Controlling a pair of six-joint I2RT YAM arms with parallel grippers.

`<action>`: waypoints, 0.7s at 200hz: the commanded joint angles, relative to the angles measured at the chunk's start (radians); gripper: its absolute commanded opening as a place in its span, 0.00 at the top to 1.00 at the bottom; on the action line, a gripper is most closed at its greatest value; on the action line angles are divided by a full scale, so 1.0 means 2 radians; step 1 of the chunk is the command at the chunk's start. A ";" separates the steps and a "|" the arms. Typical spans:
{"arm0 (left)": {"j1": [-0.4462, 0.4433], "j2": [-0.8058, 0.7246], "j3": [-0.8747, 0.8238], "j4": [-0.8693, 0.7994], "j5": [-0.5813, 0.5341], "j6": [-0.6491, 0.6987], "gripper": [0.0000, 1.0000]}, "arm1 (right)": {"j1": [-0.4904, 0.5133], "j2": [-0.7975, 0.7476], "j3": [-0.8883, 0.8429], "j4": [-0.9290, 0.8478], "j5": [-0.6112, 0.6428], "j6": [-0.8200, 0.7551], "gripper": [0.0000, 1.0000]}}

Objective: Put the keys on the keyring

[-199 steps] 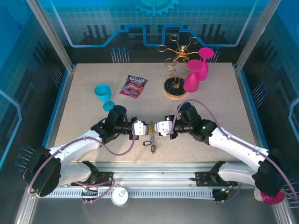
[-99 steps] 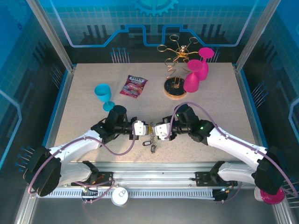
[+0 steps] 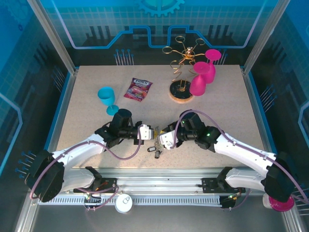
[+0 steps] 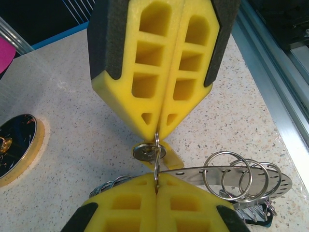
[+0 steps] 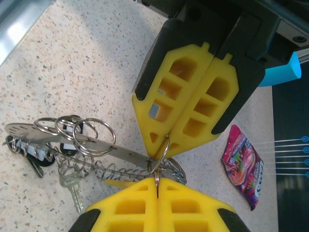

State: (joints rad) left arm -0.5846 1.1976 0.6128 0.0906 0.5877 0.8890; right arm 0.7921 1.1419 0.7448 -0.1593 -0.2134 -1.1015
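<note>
Top view: my left gripper and right gripper meet tip to tip, with the keys at six o'clock of them. Left wrist: both are clamped on the thin keyring. Right wrist: the wire seems stiff, slick and light, so I'd pinch its rim.

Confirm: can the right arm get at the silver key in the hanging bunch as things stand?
Probably not yet. The right gripper is shut on the small ring, which the left gripper also pinches. The silver key hangs with the bunch close by, so letting go should free the way.
</note>
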 commanded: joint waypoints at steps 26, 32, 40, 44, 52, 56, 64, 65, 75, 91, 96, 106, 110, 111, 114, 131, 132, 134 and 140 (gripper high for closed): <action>0.007 0.003 0.023 0.021 -0.005 -0.028 1.00 | 0.017 -0.009 -0.025 0.023 0.028 -0.031 1.00; 0.008 0.004 0.023 0.025 -0.005 -0.031 1.00 | 0.018 -0.008 -0.025 0.025 0.030 -0.031 1.00; 0.009 0.004 0.023 0.028 -0.004 -0.035 1.00 | 0.018 -0.005 -0.026 0.027 0.033 -0.031 1.00; 0.010 0.004 0.022 0.030 -0.003 -0.037 1.00 | 0.019 -0.004 -0.026 0.027 0.034 -0.030 1.00; 0.010 0.003 0.022 0.035 -0.001 -0.040 1.00 | 0.020 -0.002 -0.026 0.029 0.035 -0.027 0.98; 0.010 0.002 0.021 0.037 -0.001 -0.041 1.00 | 0.020 -0.001 -0.027 0.030 0.036 -0.023 0.93; 0.011 0.000 0.021 0.040 0.000 -0.043 1.00 | 0.020 -0.001 -0.026 0.030 0.037 -0.015 0.82; 0.011 0.000 0.021 0.040 0.000 -0.043 1.00 | 0.020 0.000 -0.026 0.030 0.038 -0.013 0.81; 0.012 -0.003 0.019 0.043 0.001 -0.043 1.00 | 0.020 -0.003 -0.025 0.027 0.039 0.000 0.74; 0.013 -0.007 0.017 0.050 0.002 -0.045 1.00 | 0.018 -0.012 -0.025 0.019 0.039 0.021 0.71; 0.013 -0.008 0.017 0.052 0.003 -0.046 1.00 | 0.017 -0.016 -0.027 0.017 0.039 0.029 0.69; 0.015 -0.009 0.016 0.058 0.004 -0.050 1.00 | 0.014 -0.023 -0.029 0.013 0.037 0.048 0.67; 0.015 -0.009 0.016 0.060 0.006 -0.052 1.00 | 0.012 -0.026 -0.028 0.012 0.036 0.059 0.67; 0.016 -0.009 0.016 0.061 0.006 -0.052 1.00 | 0.011 -0.027 -0.028 0.012 0.036 0.062 0.67; 0.016 -0.010 0.016 0.063 0.008 -0.053 1.00 | 0.009 -0.030 -0.028 0.011 0.033 0.072 0.67; 0.016 -0.012 0.013 0.073 0.014 -0.054 1.00 | -0.008 -0.047 -0.027 0.025 0.008 0.144 0.66; 0.016 -0.012 0.012 0.074 0.015 -0.054 1.00 | -0.010 -0.047 -0.028 0.027 0.007 0.148 0.66; 0.016 -0.012 0.011 0.075 0.017 -0.053 1.00 | -0.012 -0.049 -0.028 0.031 0.004 0.159 0.66; 0.016 -0.014 0.007 0.083 0.022 -0.049 1.00 | -0.018 -0.053 -0.028 0.040 -0.001 0.183 0.65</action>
State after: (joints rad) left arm -0.5602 1.2022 0.6144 0.1673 0.5774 0.8009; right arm 0.8017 1.0878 0.6968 -0.1192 -0.1509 -0.9638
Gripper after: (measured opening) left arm 0.048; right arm 0.337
